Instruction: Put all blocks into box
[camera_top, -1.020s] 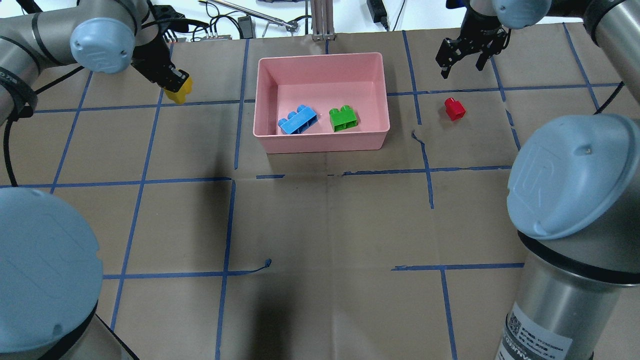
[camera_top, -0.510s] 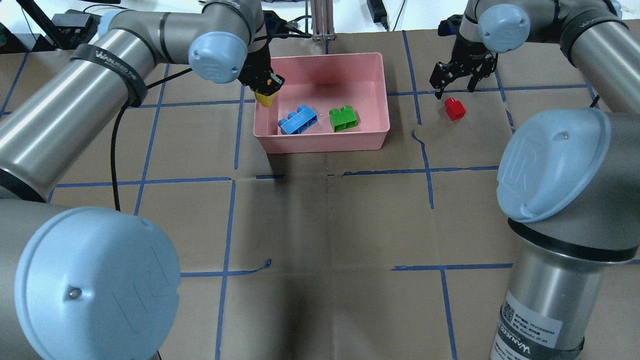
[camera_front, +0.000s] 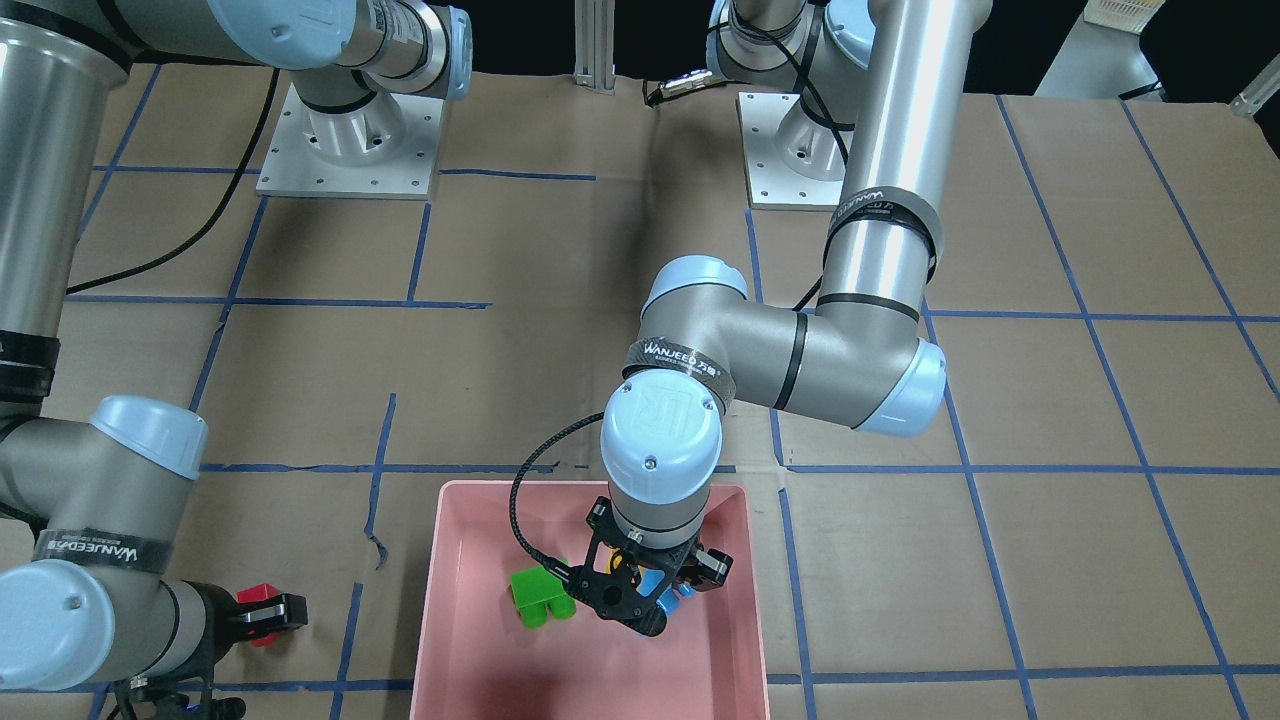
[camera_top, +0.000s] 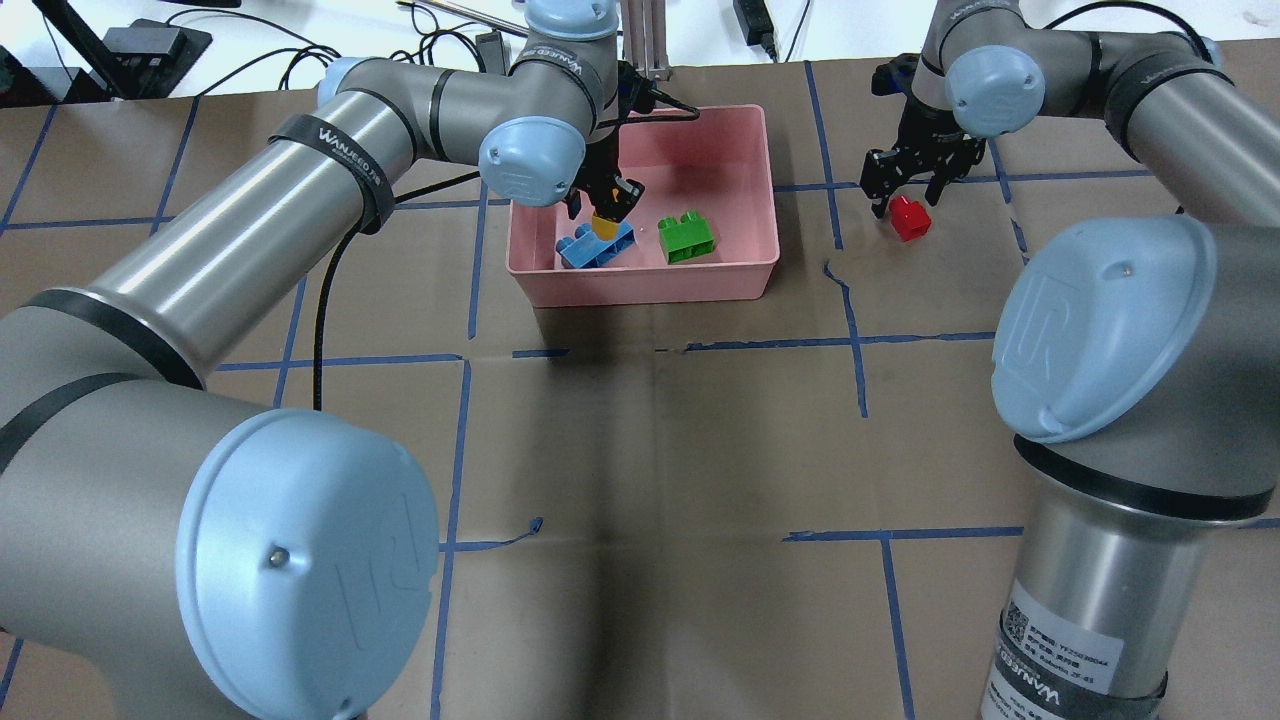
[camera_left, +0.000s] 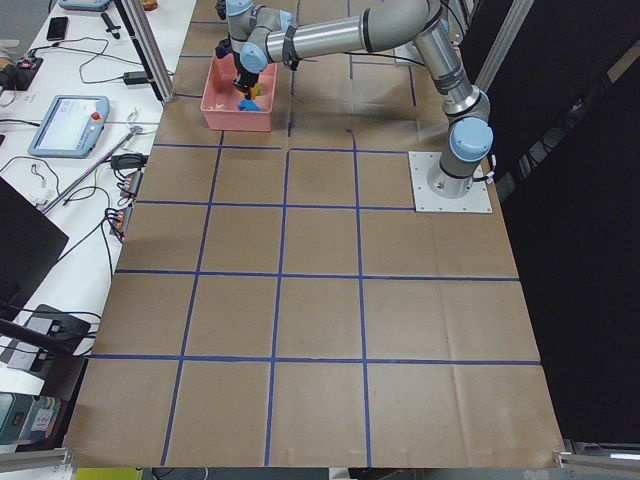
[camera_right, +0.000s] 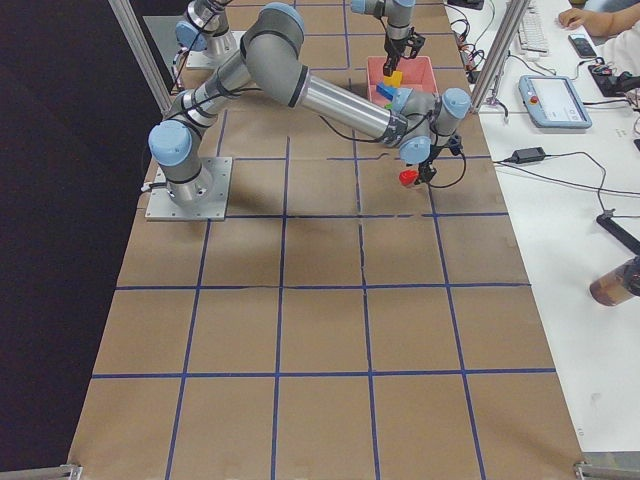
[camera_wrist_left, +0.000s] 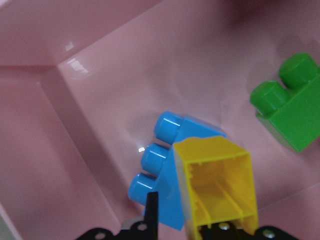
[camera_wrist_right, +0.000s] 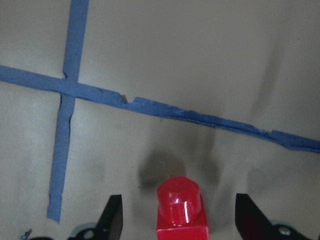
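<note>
The pink box (camera_top: 748, 140) holds the blue brick (camera_top: 590, 247) and the green brick (camera_top: 686, 236). My left gripper (camera_top: 603, 203) is low inside the box over the blue brick. The yellow brick (camera_wrist_left: 217, 185) sits between its jaws, hollow side up, on or just above the blue brick (camera_wrist_left: 162, 165). One finger (camera_wrist_left: 151, 210) stands apart from it, so the gripper looks open. My right gripper (camera_top: 906, 193) is open and straddles the red brick (camera_top: 910, 218) on the table right of the box. The red brick (camera_wrist_right: 182, 207) is between the jaws, untouched.
The table is brown paper with a blue tape grid (camera_top: 855, 340). Cables and a metal post (camera_top: 640, 40) lie beyond the box's far edge. My left arm (camera_top: 300, 190) stretches across the table's left half.
My left gripper carried the yellow brick from left of the box over its rim and down onto the blue brick, then spread its jaws. My right gripper dropped down around the red brick.
</note>
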